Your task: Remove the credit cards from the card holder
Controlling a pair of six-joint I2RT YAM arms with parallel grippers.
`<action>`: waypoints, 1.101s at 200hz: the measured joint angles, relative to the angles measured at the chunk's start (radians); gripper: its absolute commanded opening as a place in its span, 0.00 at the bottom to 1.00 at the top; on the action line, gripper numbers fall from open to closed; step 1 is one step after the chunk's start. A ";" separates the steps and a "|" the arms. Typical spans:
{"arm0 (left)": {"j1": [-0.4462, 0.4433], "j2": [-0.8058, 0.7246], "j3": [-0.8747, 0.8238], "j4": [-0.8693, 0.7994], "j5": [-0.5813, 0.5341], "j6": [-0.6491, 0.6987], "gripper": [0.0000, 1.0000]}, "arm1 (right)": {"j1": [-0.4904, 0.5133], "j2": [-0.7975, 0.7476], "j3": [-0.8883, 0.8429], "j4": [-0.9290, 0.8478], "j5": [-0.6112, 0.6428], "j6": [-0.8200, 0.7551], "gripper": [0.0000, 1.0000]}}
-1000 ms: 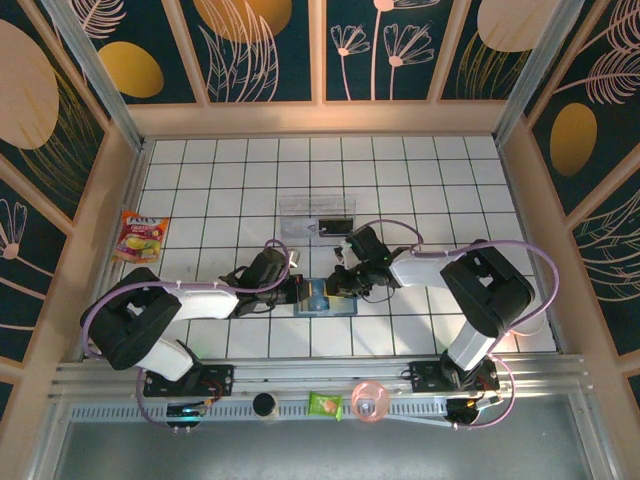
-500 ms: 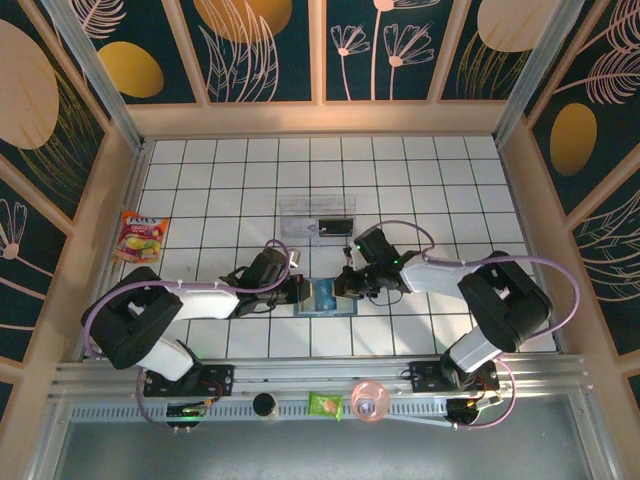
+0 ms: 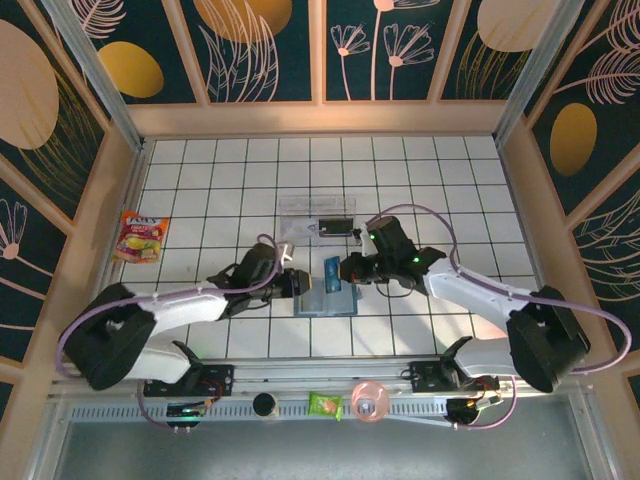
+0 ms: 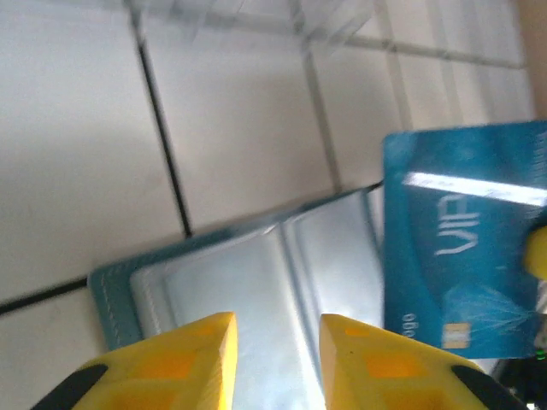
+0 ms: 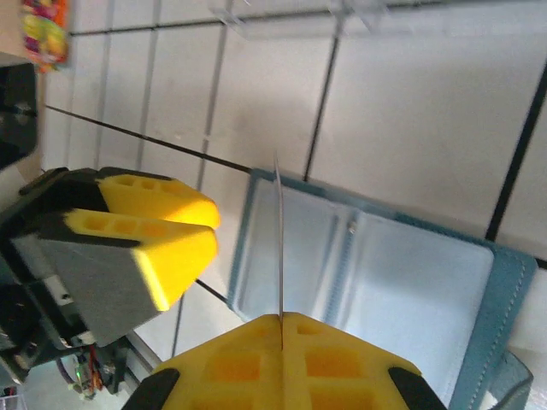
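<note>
The card holder (image 3: pixel 325 303) lies open and flat on the tiles, its pale blue-grey inside (image 4: pixel 256 273) facing up. A bright blue credit card (image 3: pixel 331 273) hangs above its right half, pinched by my right gripper (image 3: pixel 345 270). In the right wrist view the card (image 5: pixel 279 248) stands edge-on as a thin line, with the right gripper (image 5: pixel 282 323) shut on its bottom end over the holder (image 5: pixel 402 290). My left gripper (image 4: pixel 278 337) hovers just over the holder's left side, open with nothing between its fingers (image 5: pixel 162 205). The blue card (image 4: pixel 466 248) stands to their right.
A clear plastic tray (image 3: pixel 318 222) with a black rectangle in it sits just behind the holder. A snack packet (image 3: pixel 141 236) lies at the far left. On the front rail are a black disc (image 3: pixel 264 404), a green packet (image 3: pixel 324 404) and a pink round object (image 3: pixel 370 400).
The right gripper has drawn the blue card up and out of the holder. The left gripper has opened, let go of the holder's left side and lifted slightly.
</note>
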 measured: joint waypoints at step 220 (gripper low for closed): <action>0.175 -0.097 -0.164 0.858 0.304 -0.291 0.30 | 0.015 -0.025 -0.168 0.963 -0.114 0.266 0.00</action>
